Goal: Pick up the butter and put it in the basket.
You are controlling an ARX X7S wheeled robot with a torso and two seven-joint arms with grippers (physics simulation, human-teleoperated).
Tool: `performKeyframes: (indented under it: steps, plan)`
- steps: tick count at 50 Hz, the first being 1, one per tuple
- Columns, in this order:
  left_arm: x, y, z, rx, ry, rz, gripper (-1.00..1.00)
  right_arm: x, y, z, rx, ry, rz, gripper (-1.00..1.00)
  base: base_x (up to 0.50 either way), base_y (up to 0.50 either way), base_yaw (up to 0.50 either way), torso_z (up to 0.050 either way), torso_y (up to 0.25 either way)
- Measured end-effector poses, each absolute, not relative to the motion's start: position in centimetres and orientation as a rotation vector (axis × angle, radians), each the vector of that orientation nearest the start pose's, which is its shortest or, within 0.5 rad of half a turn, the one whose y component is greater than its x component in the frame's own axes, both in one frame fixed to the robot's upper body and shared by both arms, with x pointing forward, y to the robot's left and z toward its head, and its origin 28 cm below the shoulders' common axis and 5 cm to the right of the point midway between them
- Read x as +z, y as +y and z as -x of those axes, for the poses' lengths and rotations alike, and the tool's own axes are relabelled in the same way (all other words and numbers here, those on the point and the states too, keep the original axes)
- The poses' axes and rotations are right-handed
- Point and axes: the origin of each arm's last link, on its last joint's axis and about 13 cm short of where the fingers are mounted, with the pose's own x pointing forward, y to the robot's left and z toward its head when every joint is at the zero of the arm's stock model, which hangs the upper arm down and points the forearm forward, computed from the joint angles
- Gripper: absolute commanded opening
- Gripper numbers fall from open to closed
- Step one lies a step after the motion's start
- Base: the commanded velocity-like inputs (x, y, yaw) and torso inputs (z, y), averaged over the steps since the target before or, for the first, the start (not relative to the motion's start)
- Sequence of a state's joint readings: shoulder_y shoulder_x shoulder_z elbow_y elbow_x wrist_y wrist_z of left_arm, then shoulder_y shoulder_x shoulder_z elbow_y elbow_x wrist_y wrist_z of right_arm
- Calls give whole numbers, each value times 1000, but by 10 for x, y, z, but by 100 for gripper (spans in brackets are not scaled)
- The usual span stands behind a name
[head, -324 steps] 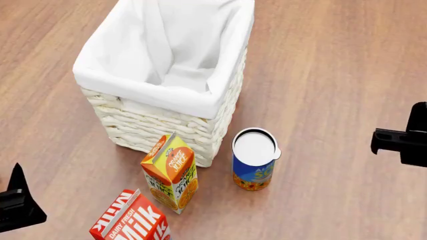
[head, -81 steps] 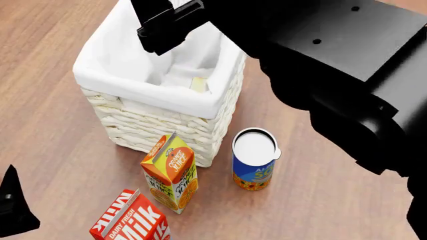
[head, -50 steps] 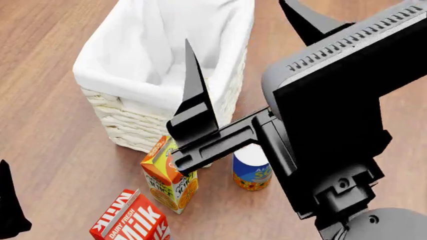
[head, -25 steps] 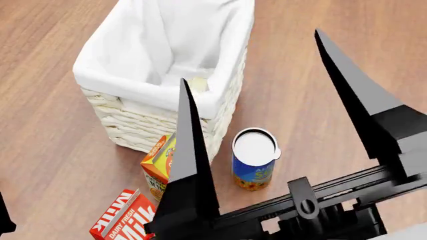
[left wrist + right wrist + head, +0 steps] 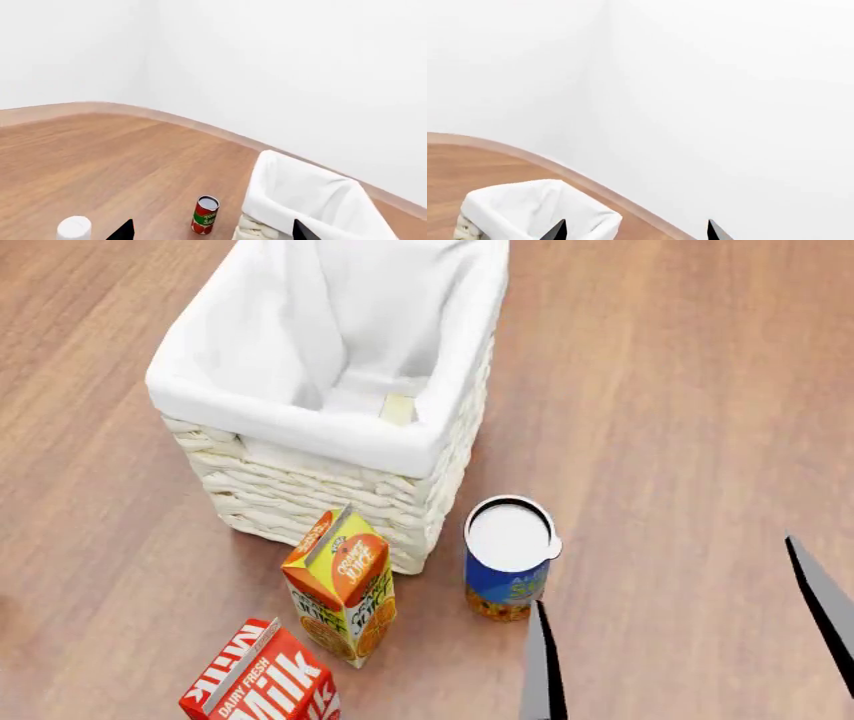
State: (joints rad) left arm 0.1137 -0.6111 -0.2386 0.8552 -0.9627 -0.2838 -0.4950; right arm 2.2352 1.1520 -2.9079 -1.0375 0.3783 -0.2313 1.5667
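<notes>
Half a second ago the right arm filled the lower half of the head view; it has since pulled down and out, leaving only the two dark fingertips of the right gripper (image 5: 681, 640) at the bottom right edge, one near the lower centre and one at the far right, set wide apart with nothing between them. The butter (image 5: 396, 408) lies inside the basket (image 5: 334, 490), showing as a pale yellow end low against the liner on the near inner wall, just left of centre in the upper half of the frame. The basket fills the upper left, its white cloth folded over the rim. Below its near corner stands the juice carton (image 5: 342, 585), and the milk carton (image 5: 263, 680) is at the bottom edge, partly cut off. The blue can (image 5: 509, 558) stands just right of the juice carton, near the basket's corner.

In the left wrist view only the two tips of the left gripper (image 5: 210, 231) show at the bottom edge, spread apart. A red can (image 5: 205, 215) stands on the floor (image 5: 100, 160) beside the basket, and a white cylinder (image 5: 73, 228) at the lower left.
</notes>
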Motion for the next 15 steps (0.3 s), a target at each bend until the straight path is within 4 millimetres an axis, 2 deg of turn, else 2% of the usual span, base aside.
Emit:
performKeyframes:
  steps: [15]
  plan:
    - [189,272,-146,29,-339,284,100,204,-144,-104,141,-590,377,100,0,0,0,0,0]
